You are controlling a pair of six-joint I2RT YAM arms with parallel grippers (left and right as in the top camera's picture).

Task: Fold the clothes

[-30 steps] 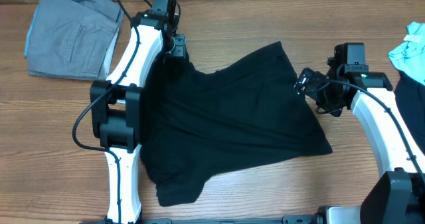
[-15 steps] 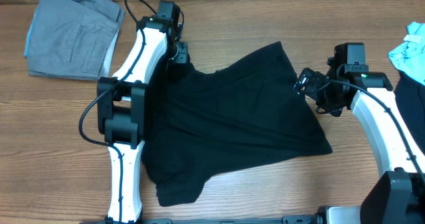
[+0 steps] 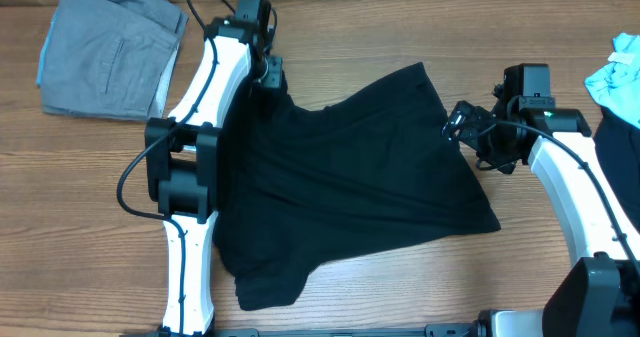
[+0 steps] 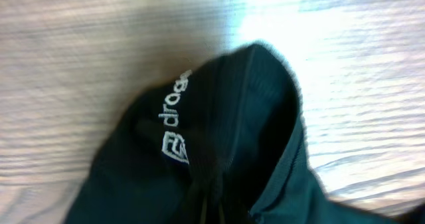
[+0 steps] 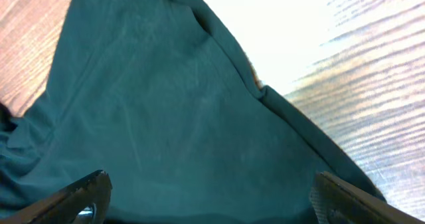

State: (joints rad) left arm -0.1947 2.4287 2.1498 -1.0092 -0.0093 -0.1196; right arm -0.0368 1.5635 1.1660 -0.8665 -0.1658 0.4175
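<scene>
The black shirt (image 3: 340, 187) lies spread and rumpled on the wooden table (image 3: 80, 177). My left gripper (image 3: 270, 77) is at its far left corner, shut on a bunched fold of the fabric. In the left wrist view that fold of the shirt (image 4: 226, 117) rises from the jaws, a white logo print (image 4: 174, 134) on it, and the fingers are buried in cloth. My right gripper (image 3: 458, 127) hovers at the shirt's right edge. Its fingers (image 5: 80, 199) stand wide open over the dark fabric (image 5: 186, 111), holding nothing.
Folded grey trousers (image 3: 110, 47) lie at the far left corner of the table. A light blue garment (image 3: 615, 77) and a dark one (image 3: 625, 137) sit at the right edge. Bare wood shows in front of and behind the shirt.
My left gripper has shifted slightly farther back and has shut on the shirt's far left corner. The right arm has not moved.
</scene>
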